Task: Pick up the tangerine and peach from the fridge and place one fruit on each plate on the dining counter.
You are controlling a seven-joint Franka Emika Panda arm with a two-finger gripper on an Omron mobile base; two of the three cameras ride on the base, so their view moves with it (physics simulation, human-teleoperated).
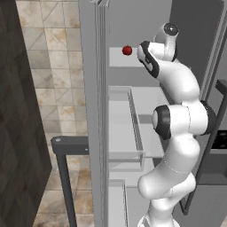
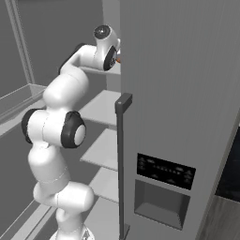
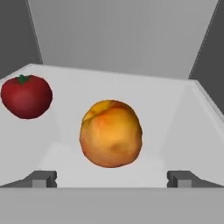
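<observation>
peach [image 3: 111,134] sits on fridge shelf [image 3: 175,113] ahead of wide-open fingers [image 3: 41,178], ungripped; red ball [image 3: 26,96] beside. no fruit plated yet.

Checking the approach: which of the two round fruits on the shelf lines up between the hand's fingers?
The peach, orange with a yellowish blush; the dark red tomato sits off to one side.

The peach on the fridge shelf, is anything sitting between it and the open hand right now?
Nothing visible. In the hand view the peach lies centred ahead of the open hand, with bare white shelf between them. The dark red tomato-like fruit sits apart, off to the view's left, outside the approach line.
</observation>
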